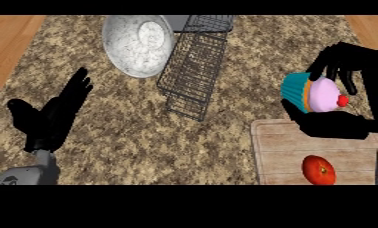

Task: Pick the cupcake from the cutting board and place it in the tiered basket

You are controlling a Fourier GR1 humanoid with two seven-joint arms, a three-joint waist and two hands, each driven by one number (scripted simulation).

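A cupcake with a teal wrapper, pink icing and a red cherry lies on its side in my right hand, whose fingers and thumb curl round it. It hangs above the counter, just past the far edge of the wooden cutting board at the lower right. The black wire tiered basket stands at the middle of the counter, to the left of the cupcake. My left hand stays open at the lower left, fingers up, holding nothing.
A large speckled grey bowl leans beside the basket's left side at the back. A red tomato lies on the cutting board. The counter is brown granite with wooden strips at both far corners.
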